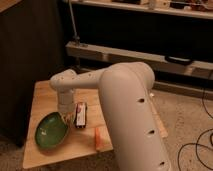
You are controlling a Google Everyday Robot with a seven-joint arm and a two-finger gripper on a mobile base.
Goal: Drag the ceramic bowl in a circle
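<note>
Ceramic bowl (50,131) x1, pincer (66,116) at rim

Glossy glazed green ceramic bowl (51,131), darker at the rim, is seen at 7 o'clock on a matt pale wood table (45,94). The gripper (66,116), at the bowl's 2 o'clock rim, and the arm (125,100) are cased in smooth white plastic. Speckled floor (187,120) appears rough.

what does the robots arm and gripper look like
The arm is thick, smooth and off-white, built of rounded tube-like segments with bulbous joints and small dark round holes dotted along its shell. No loose cables show on it. The gripper, at the rim of the ceramic bowl, looks pale too; its finer shape is unclear.
</note>
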